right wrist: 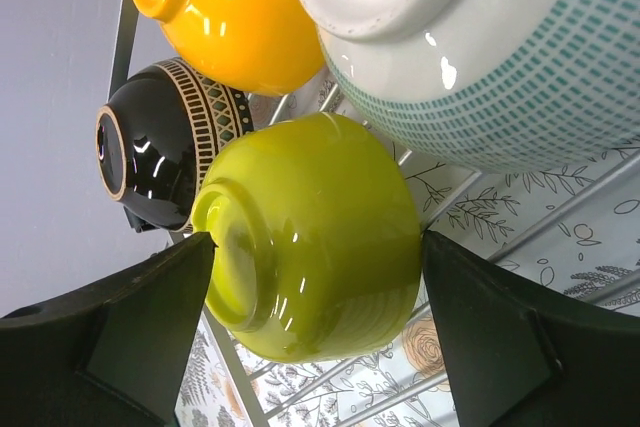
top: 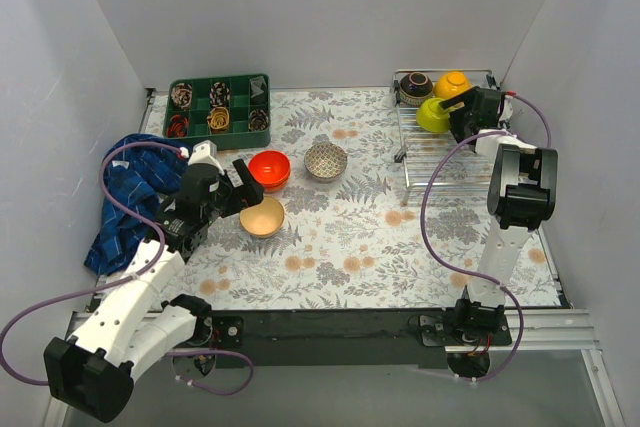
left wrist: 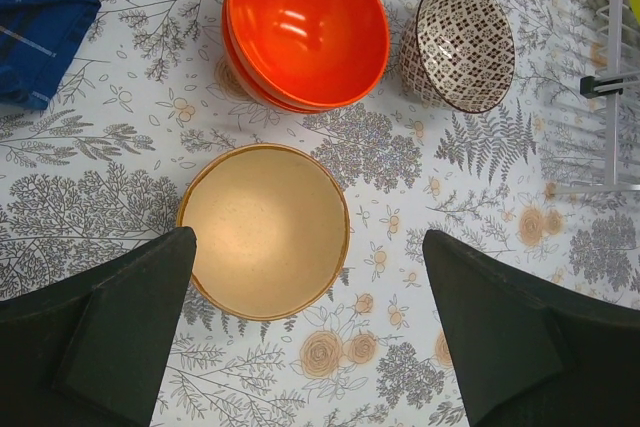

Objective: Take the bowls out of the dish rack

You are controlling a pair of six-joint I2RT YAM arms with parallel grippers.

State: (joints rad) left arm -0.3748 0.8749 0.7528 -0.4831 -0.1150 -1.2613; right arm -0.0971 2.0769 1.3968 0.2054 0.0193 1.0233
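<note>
— Jaws on the left arm, how do they stand?
— Spread wide, holding nothing. They sit well left of the dish rack [top: 450, 162], over the fern-printed surface [top: 350, 247]. The beige bowl [left wrist: 265, 232] stands upright between their tips and a little beyond them. One tip overlaps its rim in the left wrist view; whether it touches, I cannot tell.
— And the right jaws?
— Also spread wide, at the rack's far end, one tip on each side of the lime green bowl [right wrist: 310, 237]. That bowl lies tipped on its side, foot toward the camera, and fills the gap. Whether the tips press on it is not clear.
— What else sits in the rack?
— The dark brown bowl [right wrist: 160, 152] and the yellow-orange bowl [right wrist: 225, 12], at the rack's far rim, both tipped. Just beside the green one is a pale bowl [right wrist: 500, 57] with a teal grid, cut off by the frame edge. From above, the right arm hides it.
— And outside the rack?
— All to its left on the surface. The white patterned bowl [left wrist: 460, 42] is nearest it, then the two red-orange bowls [left wrist: 305, 27], nested, the lower showing only as an edge. Farther left are a green tray [top: 218, 105] and a blue cloth [top: 130, 187].
</note>
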